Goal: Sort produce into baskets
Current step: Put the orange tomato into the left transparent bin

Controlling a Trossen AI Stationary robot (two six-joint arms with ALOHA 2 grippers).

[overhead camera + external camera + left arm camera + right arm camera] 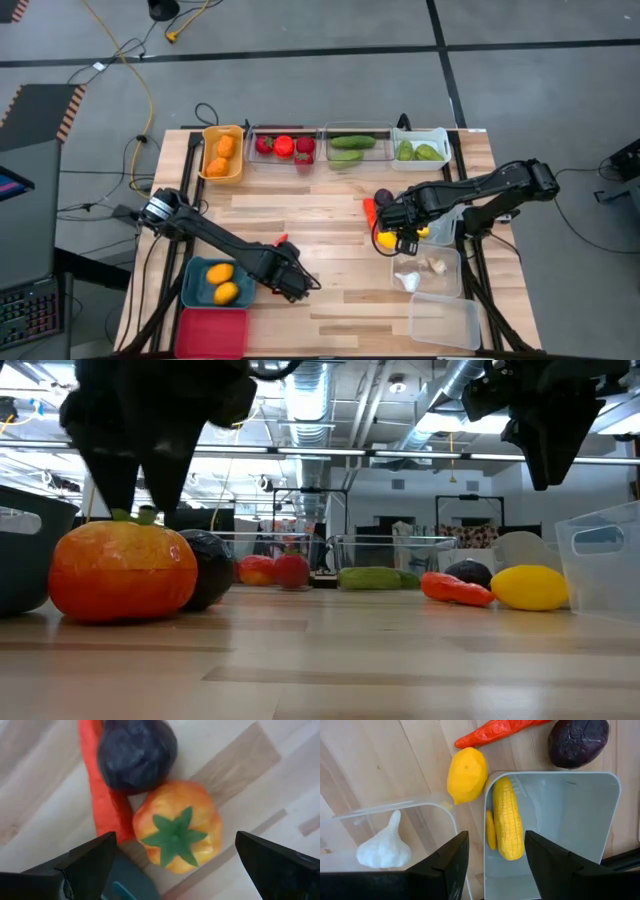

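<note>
An orange tomato-like fruit with a green stem (175, 832) lies on the table beside a dark purple piece (135, 752) and a red-orange carrot (102, 800). My left gripper (175, 840) is open just above the fruit (120, 570), with a finger on either side and not touching it. My right gripper (497, 840) is open and empty, above a yellow lemon (466, 775) and a white bin (580, 820) holding corn (507, 820). A red pepper (495, 730) and a dark purple piece (577, 740) lie on the table beyond the lemon.
Along the far edge stand an orange-yellow bin (205, 152), two clear bins (285, 131) (350, 130) and a white bin (422, 133), all with produce. A teal bin (192, 283) and a red bin (212, 330) stand near left. Clear bins, one with garlic (385, 847), stand near right.
</note>
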